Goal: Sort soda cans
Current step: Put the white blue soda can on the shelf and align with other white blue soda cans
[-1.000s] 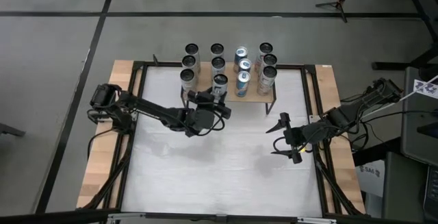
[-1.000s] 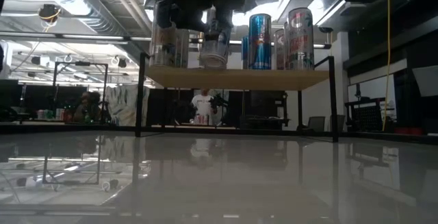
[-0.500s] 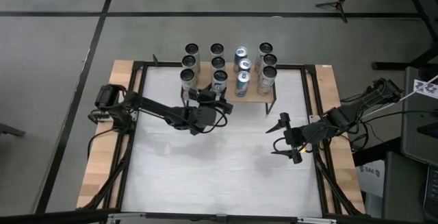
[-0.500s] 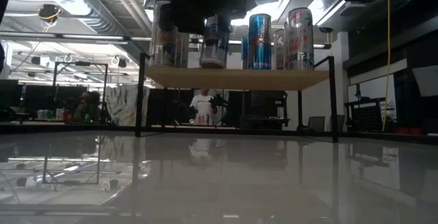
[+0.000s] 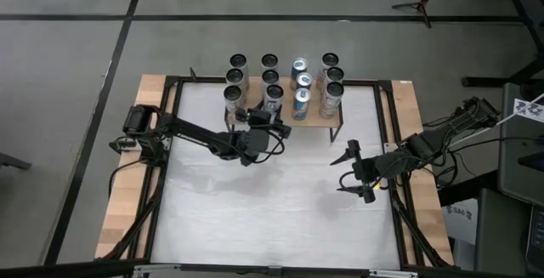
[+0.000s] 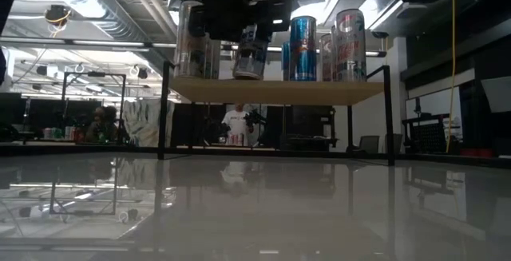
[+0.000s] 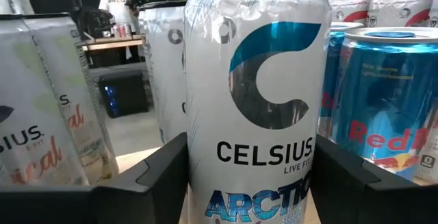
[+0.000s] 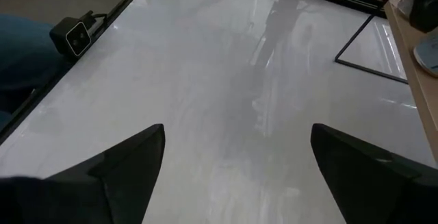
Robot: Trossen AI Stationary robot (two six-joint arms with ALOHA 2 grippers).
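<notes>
Several slim soda cans [image 5: 269, 67] stand in rows on a raised wooden shelf [image 6: 279, 91] at the table's far edge. Three of them are blue [image 5: 300, 81]. My left gripper [image 5: 272, 113] reaches level over the shelf's near edge. It is shut on a silver-and-blue "Celsius Arctic Vibe" can [image 7: 253, 101], which stands upright in the row second from the left [image 6: 251, 52]. Whether its base rests on the shelf is hidden. My right gripper [image 5: 355, 169] hangs open over the table's right side, with only bare table between its fingers [image 8: 236, 169]. My left gripper pinches the can's lower body [image 7: 205, 183] between its two fingers, one on each side [image 7: 147, 179]. The fingers come level from the table's near side and lie across the can. The can stands upright beside the other cans. Its base is out of the picture.
A blue Red Bull can [image 7: 390, 107] stands close on one side of the held can, and pale Celsius cans [image 7: 41, 121] on the other. The shelf stands on thin black legs [image 6: 164, 109]. A black frame [image 5: 387, 133] rims the white tabletop [image 5: 272, 210]. People show in the room beyond.
My left gripper has gone toward the table's far edge and the shelf with the can, sinking a little and rolling its wrist. The can, tilted a second ago, now stands upright in line with the shelf's cans.
</notes>
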